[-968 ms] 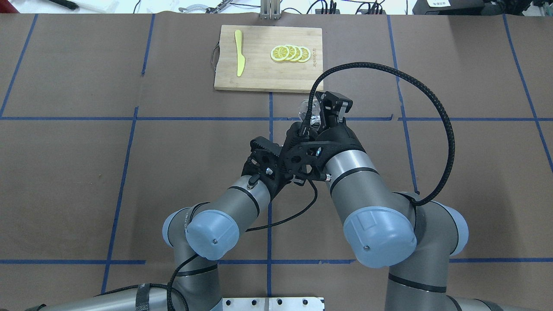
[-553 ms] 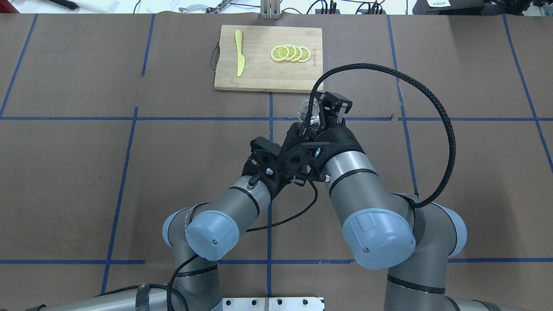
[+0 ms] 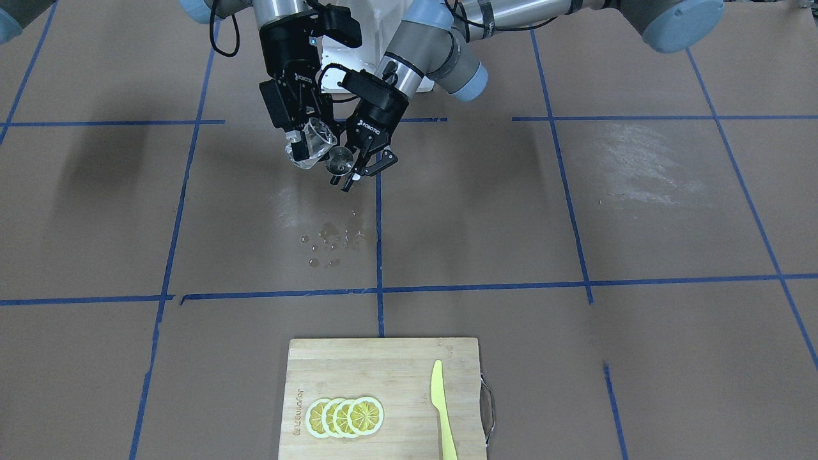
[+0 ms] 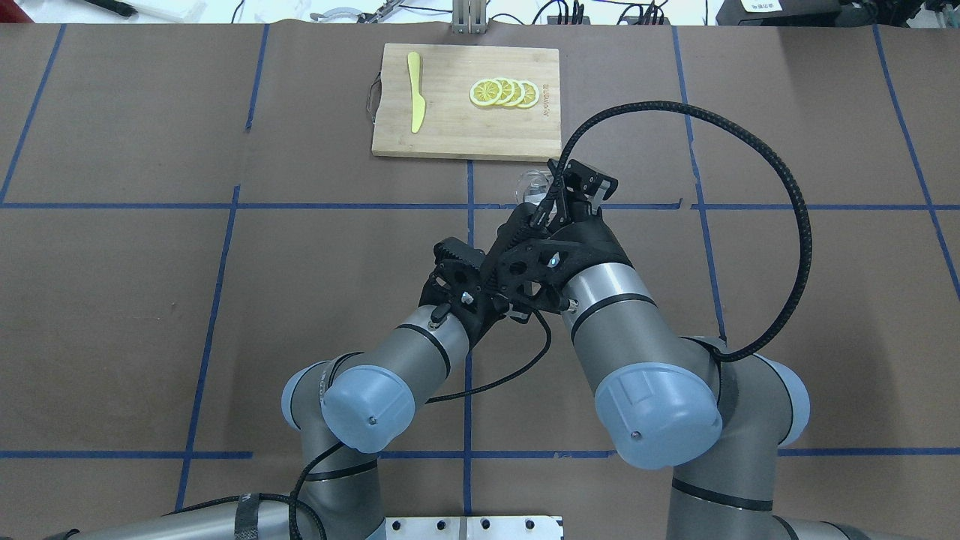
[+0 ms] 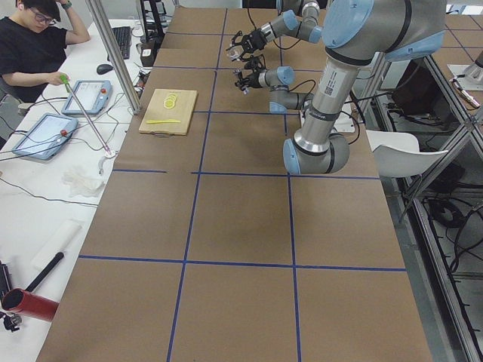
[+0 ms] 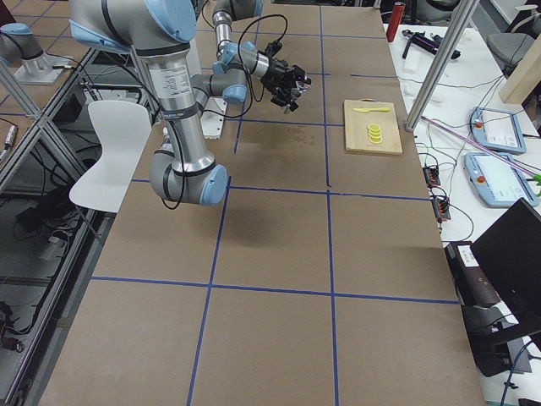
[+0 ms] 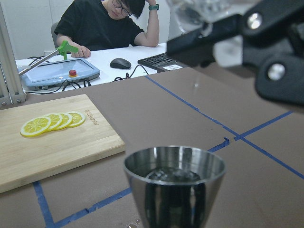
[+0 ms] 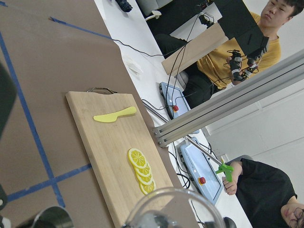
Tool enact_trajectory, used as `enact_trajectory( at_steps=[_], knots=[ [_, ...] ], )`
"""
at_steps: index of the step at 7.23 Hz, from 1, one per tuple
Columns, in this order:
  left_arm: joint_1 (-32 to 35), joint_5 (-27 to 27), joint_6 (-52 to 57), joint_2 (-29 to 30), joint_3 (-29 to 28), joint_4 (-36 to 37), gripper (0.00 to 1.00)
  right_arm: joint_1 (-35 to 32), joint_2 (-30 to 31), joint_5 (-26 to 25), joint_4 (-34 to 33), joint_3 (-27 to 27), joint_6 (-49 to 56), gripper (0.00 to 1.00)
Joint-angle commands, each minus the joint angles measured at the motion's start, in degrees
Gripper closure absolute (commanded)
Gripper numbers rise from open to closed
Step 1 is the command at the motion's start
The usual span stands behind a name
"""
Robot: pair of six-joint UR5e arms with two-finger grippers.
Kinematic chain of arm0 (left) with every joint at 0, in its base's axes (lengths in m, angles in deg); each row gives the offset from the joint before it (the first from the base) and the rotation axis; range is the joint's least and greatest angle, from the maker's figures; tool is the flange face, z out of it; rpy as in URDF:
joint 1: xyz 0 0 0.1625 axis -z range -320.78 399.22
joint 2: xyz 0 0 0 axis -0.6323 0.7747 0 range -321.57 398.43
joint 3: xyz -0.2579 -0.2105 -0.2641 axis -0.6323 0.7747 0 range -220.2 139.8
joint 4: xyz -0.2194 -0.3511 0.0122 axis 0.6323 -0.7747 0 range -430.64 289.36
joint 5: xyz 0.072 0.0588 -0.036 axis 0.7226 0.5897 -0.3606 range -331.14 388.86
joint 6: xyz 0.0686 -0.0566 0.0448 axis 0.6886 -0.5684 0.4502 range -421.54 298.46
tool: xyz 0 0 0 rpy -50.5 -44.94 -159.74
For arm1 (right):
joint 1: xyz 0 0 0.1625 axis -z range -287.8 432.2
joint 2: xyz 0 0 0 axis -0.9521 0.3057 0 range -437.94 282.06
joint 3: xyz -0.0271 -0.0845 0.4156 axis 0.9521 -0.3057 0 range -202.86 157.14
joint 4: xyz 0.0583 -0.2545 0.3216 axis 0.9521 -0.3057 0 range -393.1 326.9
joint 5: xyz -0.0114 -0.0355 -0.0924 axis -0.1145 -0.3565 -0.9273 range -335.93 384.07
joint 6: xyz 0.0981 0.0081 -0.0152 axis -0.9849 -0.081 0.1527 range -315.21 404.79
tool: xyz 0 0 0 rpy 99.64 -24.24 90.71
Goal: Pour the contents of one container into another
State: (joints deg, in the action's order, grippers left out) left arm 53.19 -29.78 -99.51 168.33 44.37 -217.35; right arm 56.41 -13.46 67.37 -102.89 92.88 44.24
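Note:
In the front-facing view my right gripper [image 3: 305, 142] is shut on the clear glass cup [image 3: 313, 144], tipped with its mouth toward the steel jigger [image 3: 340, 160]. My left gripper [image 3: 353, 167] is shut on that jigger, just beside and below the cup. The left wrist view shows the jigger [image 7: 174, 185] upright with liquid in its upper cone, and the glass cup [image 7: 204, 10] high above it. From overhead the glass cup [image 4: 531, 184] peeks out beside the right gripper [image 4: 562, 196]; the jigger is hidden under the wrists.
Several spilled droplets [image 3: 329, 243] lie on the brown table paper below the grippers. A wooden cutting board [image 4: 450, 127] at the far side carries lemon slices [image 4: 504, 92] and a yellow knife [image 4: 415, 91]. The right arm's cable [image 4: 750, 150] loops out to the right.
The right wrist has rolled further, tipping the glass cup more toward the jigger, and its cable loop has swung out to the right. The left arm has stayed put.

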Motion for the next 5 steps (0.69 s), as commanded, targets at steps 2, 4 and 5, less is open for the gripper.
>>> enact_trajectory(
  at_steps=[2,4,5],
  knots=[
    [0.0,0.0,0.0,0.0,0.1,-0.1,1.00,0.1,-0.1,0.1,0.3,0.0,-10.0,1.00],
    [0.0,0.0,0.0,-0.1,0.2,-0.1,1.00,-0.3,0.2,0.6,6.2,-0.2,-12.0,1.00],
    [0.0,0.0,0.0,-0.1,0.2,-0.1,1.00,-0.6,0.3,0.6,6.4,-0.1,-13.8,1.00]
  ],
)
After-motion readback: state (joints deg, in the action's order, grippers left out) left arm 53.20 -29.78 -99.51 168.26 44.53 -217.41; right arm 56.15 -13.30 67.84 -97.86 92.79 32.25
